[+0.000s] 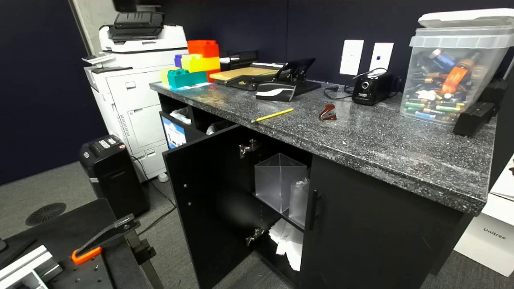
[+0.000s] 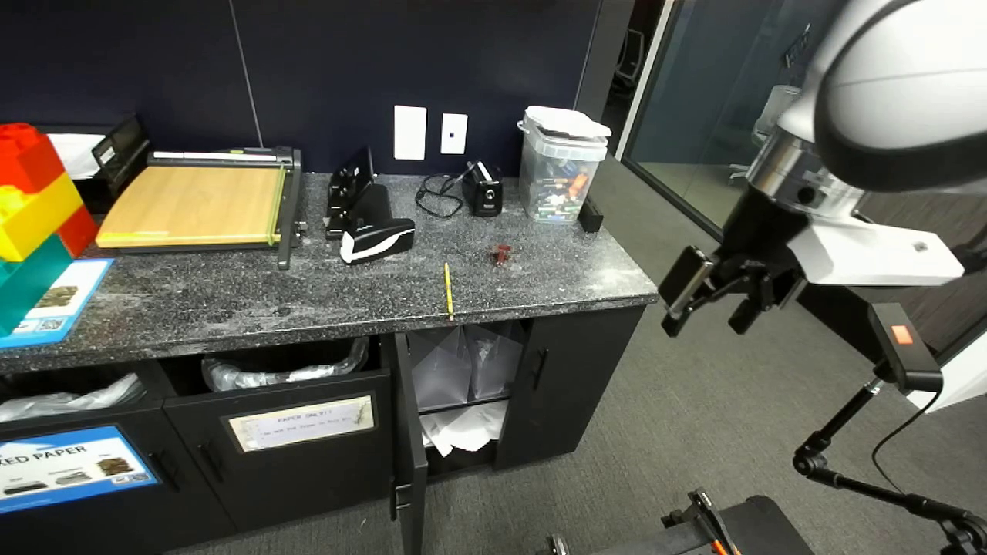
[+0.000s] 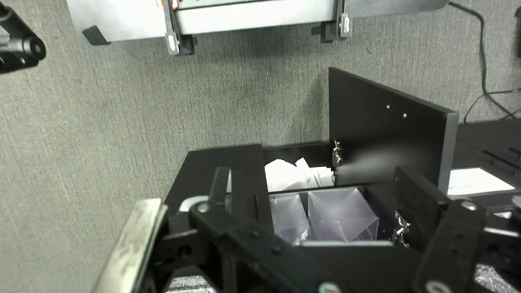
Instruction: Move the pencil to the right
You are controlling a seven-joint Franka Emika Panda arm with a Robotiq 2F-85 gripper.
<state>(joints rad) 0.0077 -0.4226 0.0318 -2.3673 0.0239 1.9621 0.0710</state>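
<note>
The thin yellow pencil (image 1: pixel 273 115) lies flat on the dark speckled counter (image 1: pixel 385 140), with one end close to the front edge. It also shows in an exterior view (image 2: pixel 449 291), pointing roughly from the front edge toward the back wall. My gripper (image 2: pixel 707 324) is in the air past the right end of the counter in that view, well away from the pencil. Its fingers are spread apart with nothing between them. In the wrist view the gripper (image 3: pixel 315 179) is open, and the pencil is out of view.
A small dark reddish object (image 2: pixel 502 254) lies right of the pencil. A black stapler (image 2: pixel 378 240), a pencil sharpener (image 2: pixel 483 190) and a battery tub (image 2: pixel 561 173) stand behind. A paper cutter (image 2: pixel 197 204) lies left. A cabinet door (image 1: pixel 209 200) hangs open below the counter.
</note>
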